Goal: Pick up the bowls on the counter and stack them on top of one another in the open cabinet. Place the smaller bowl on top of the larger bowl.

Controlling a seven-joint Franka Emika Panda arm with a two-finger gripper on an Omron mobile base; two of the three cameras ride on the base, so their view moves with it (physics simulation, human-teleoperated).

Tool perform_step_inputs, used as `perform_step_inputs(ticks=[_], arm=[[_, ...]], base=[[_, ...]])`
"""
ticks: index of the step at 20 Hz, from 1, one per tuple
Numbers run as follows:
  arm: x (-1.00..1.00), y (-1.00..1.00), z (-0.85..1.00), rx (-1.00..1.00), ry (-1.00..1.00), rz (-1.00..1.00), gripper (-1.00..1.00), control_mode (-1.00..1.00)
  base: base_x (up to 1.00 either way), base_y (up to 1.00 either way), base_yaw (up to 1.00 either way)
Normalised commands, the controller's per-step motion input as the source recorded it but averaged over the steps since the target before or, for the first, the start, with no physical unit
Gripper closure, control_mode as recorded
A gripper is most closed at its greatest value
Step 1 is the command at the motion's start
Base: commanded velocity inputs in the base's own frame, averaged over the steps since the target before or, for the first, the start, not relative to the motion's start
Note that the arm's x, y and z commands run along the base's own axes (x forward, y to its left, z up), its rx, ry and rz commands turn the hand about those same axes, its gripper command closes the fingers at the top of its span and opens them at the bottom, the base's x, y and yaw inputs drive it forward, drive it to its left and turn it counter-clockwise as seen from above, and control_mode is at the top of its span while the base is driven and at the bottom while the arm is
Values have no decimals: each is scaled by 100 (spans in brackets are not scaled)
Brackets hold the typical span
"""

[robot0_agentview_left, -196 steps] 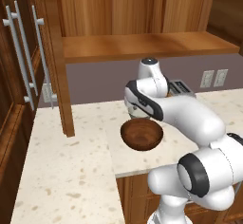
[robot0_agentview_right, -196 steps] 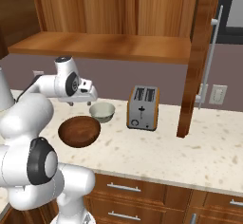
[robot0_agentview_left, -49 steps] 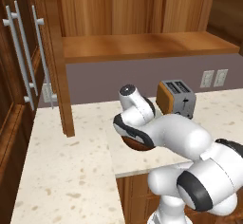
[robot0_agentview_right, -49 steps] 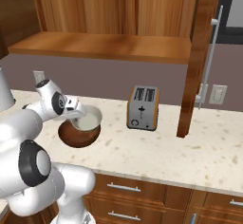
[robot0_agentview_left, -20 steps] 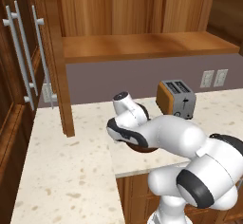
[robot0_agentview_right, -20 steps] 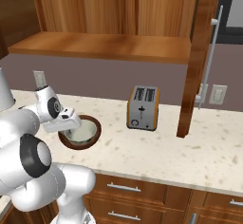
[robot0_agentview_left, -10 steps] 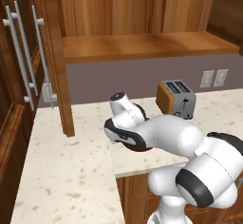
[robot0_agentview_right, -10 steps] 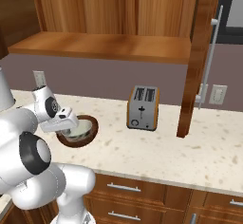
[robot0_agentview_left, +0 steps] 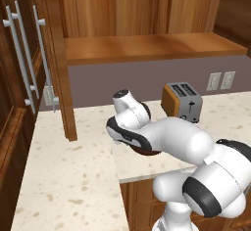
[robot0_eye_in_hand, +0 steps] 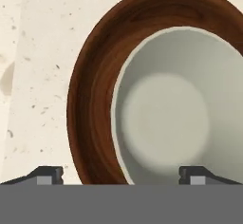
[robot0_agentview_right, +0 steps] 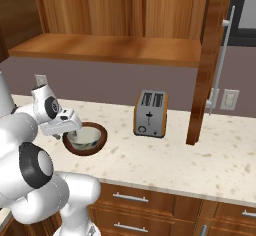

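Observation:
The smaller pale grey-green bowl (robot0_eye_in_hand: 166, 109) rests inside the larger dark brown wooden bowl (robot0_eye_in_hand: 95, 85) on the speckled counter (robot0_eye_in_hand: 28, 52). My gripper (robot0_eye_in_hand: 121, 174) hovers just over their near rims, open wide. One fingertip (robot0_eye_in_hand: 47, 173) is outside the wooden bowl and the other is over the pale bowl's inside. From the right base view the gripper (robot0_agentview_right: 70, 132) hangs at the left edge of the wooden bowl (robot0_agentview_right: 100, 135), with the pale bowl (robot0_agentview_right: 85, 139) nested in it. In the left base view my arm covers all but a sliver of the wooden bowl (robot0_agentview_left: 147, 151). The open cabinet (robot0_agentview_right: 110, 47) is above.
A toaster (robot0_agentview_right: 150, 114) stands on the counter (robot0_agentview_right: 200, 160) to the right of the bowls, also in the left base view as toaster (robot0_agentview_left: 182, 100). A wooden post (robot0_agentview_left: 61, 78) and the dark tall cabinet's silver handles (robot0_agentview_left: 24, 63) are at the left. The cabinet shelf (robot0_agentview_left: 147, 46) is bare.
The pale bowl, carried over the wooden bowl 2.5 s ago, now lies inside it. Over the last second the hand has risen a little at the bowls' left rim.

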Motion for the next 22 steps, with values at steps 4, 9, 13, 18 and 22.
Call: perform_step_inputs(ticks=[4, 9, 13, 18, 22], arm=[[-12, 2, 23, 0, 0, 0, -100, -100], [-17, 0, 3, 0, 0, 0, -100, -100], [-25, 0, 0, 0, 2, 0, -100, -100], [-16, 0, -3, 0, 3, 0, -100, -100], [0, 0, -1, 0, 3, 0, -100, -100]], base=[[0, 0, 0], [0, 0, 0], [0, 0, 0], [0, 0, 0], [0, 0, 0]])
